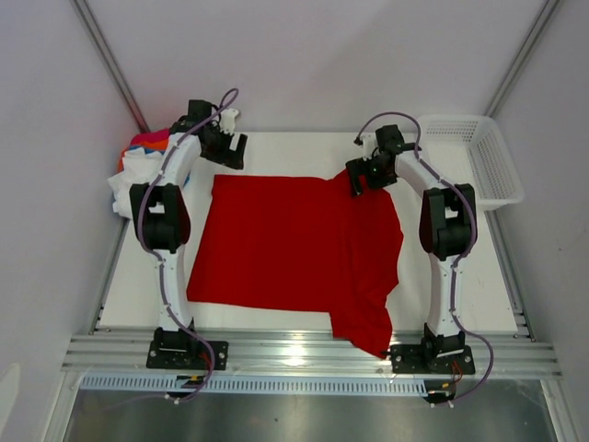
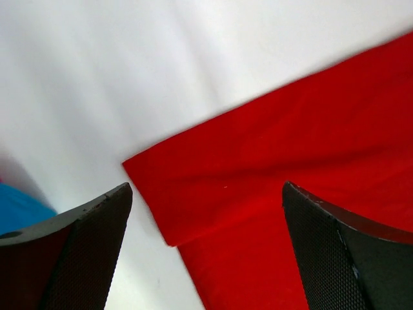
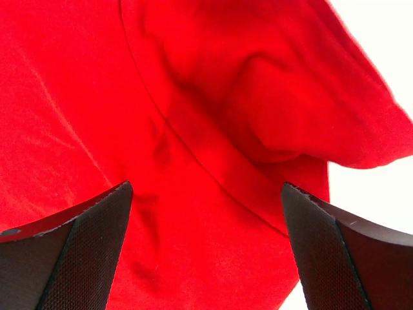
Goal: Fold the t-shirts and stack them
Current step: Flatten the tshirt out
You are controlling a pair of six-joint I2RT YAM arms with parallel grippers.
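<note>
A large bright red cloth t-shirt (image 1: 285, 244) is lying spread on the white table (image 1: 304, 147), with nothing gripping it.
Nearest, its limp, light cloth is drooping over the table edge, likely needing pinches at the corners. The left gripper (image 1: 228, 147) is hovering over the far-left corner and the right gripper (image 1: 361, 175) over a rumpled sleeve, both spread wide and empty. Beyond, the left arm (image 1: 177, 166) is hiding much of the white, orange and blue shirt heap (image 1: 136, 173).

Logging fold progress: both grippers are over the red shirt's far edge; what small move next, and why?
Probably lower both and pinch that edge. The left gripper and right gripper hang open, holding nothing, above the spread red t-shirt, the left one framing its far-left corner.
</note>
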